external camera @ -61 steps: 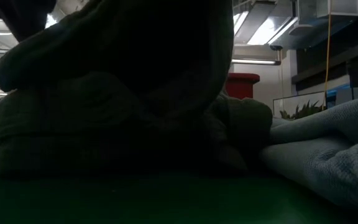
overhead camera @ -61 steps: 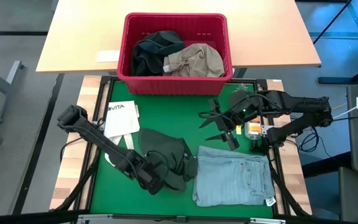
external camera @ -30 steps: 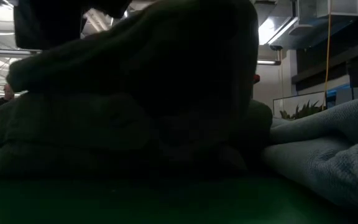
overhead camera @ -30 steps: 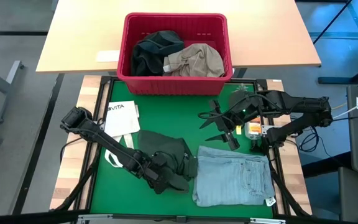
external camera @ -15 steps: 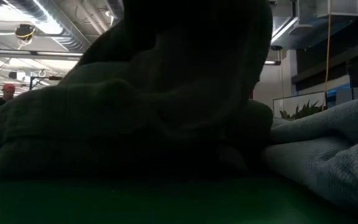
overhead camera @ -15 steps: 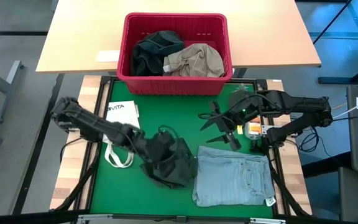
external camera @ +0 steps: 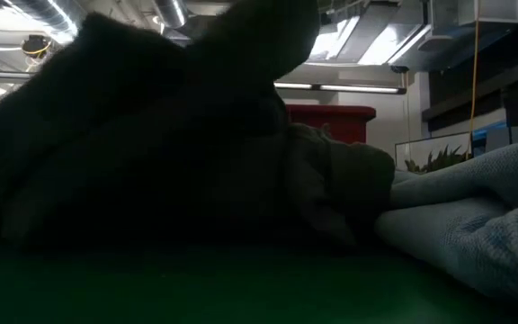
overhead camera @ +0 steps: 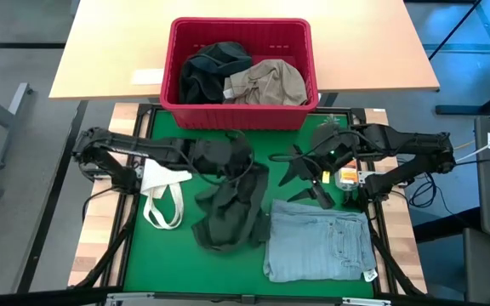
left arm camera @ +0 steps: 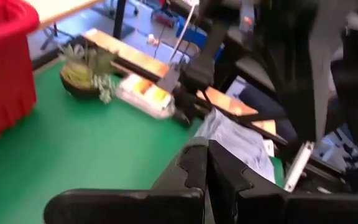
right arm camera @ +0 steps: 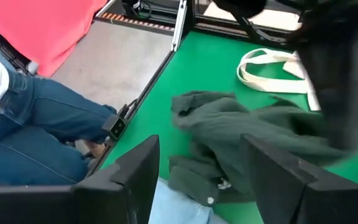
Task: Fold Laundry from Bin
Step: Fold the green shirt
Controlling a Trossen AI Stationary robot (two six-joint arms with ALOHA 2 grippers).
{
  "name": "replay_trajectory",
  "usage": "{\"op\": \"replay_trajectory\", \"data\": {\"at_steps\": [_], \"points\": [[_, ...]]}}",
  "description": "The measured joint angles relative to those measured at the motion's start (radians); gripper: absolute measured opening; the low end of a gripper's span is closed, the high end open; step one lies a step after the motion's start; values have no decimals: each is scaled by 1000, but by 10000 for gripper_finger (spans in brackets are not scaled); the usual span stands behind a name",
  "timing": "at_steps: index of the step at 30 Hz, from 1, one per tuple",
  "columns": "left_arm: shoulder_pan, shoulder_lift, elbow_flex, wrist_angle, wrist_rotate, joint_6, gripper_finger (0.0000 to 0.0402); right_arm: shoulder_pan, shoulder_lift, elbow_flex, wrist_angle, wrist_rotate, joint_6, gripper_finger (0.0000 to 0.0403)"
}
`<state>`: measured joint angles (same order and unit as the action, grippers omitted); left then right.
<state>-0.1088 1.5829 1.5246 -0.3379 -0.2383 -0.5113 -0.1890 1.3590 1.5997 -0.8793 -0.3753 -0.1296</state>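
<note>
A dark green garment (overhead camera: pixel 230 212) hangs from my left gripper (overhead camera: pixel 243 163), which is shut on it over the green mat's middle, short of the red bin (overhead camera: pixel 175 59). The garment's lower part lies on the mat. The bin holds a dark piece (overhead camera: pixel 207 72) and a khaki piece (overhead camera: pixel 269 82). Folded light blue jeans (overhead camera: pixel 317 244) lie at the near right. My right gripper (overhead camera: pixel 296 180) hovers open above the mat, just beyond the jeans, holding nothing. In the low view the green garment (external camera: pixel 133 153) fills the left and the jeans (external camera: pixel 475 216) the right. My left gripper holds the dark green garment by its upper end (overhead camera: pixel 248 175), coming nearly level from the table's left. Its own shut fingers (left arm camera: pixel 194 171) hide the place of contact. The garment hangs slack below the fingers, and its lower end (overhead camera: pixel 224 238) rests on the mat.
A white tote bag (overhead camera: pixel 165 191) with loop handles lies on the mat under the left arm. A small potted plant (left arm camera: pixel 82 71) and an orange-and-white box (overhead camera: pixel 345 176) sit at the far right. A person's legs in blue jeans (right arm camera: pixel 36 124) show beside the table.
My left gripper has risen and swung toward the bin and the table's right, tipping up to nearly level, and stays shut. The green garment's held end has lifted with it, so the folded bundle has drawn out long; its lower part stays on the mat.
</note>
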Motion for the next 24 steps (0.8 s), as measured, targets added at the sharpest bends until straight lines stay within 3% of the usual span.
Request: {"op": "replay_trajectory", "data": {"at_steps": [4,12,24], "points": [[34,0,0,66,46,50,0,0,2,-30,5,26,92,221],[50,0,0,71,69,53,0,0,1,-39,0,324,320,221],[49,0,0,70,158,107,0,0,1,-39,1,332,293,221]]}}
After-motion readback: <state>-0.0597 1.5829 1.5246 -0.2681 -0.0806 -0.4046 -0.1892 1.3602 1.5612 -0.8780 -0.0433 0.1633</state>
